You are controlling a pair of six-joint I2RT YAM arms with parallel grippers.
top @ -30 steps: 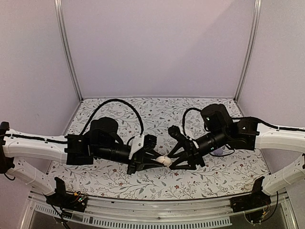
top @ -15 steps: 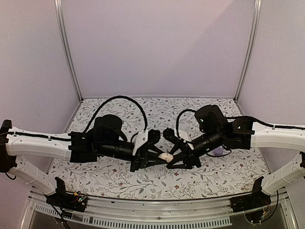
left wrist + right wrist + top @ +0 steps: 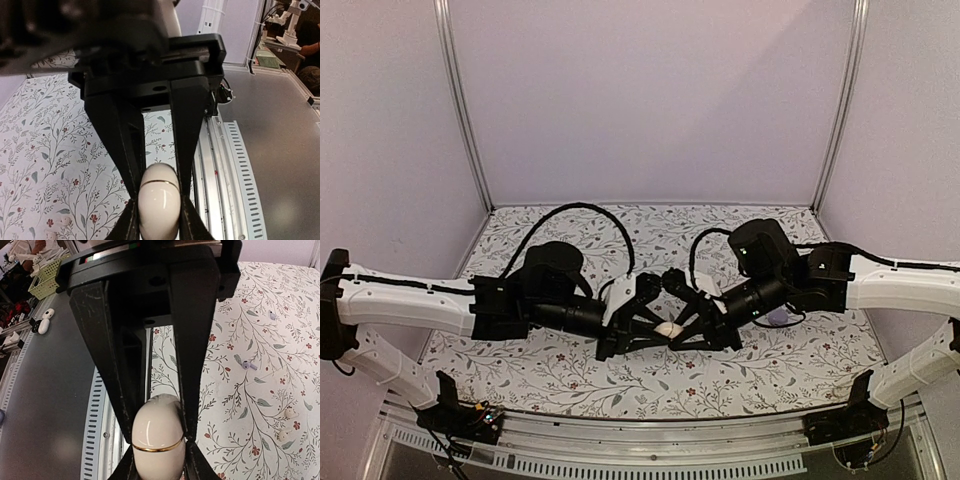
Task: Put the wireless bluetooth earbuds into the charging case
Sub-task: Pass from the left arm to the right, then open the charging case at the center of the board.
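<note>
A closed white charging case (image 3: 667, 329) with a gold seam hangs above the table's middle, held from both sides. My left gripper (image 3: 653, 331) is shut on it, and the left wrist view shows the case (image 3: 159, 202) pinched between the fingers of that gripper (image 3: 159, 226). My right gripper (image 3: 682, 331) is shut on its other end, and the right wrist view shows the case (image 3: 157, 437) pinched by that gripper (image 3: 157, 467). Two tiny cream earbuds (image 3: 289, 413) lie on the cloth, and they also show in the left wrist view (image 3: 65, 220).
A purple case (image 3: 778, 318) lies on the floral cloth behind my right arm. Two purple earbuds (image 3: 248, 365) lie on the cloth too. A metal rail (image 3: 650, 432) runs along the near table edge. Walls close in the sides and back.
Both arms have barely moved. My right gripper has closed in on the white case that my left gripper holds.
</note>
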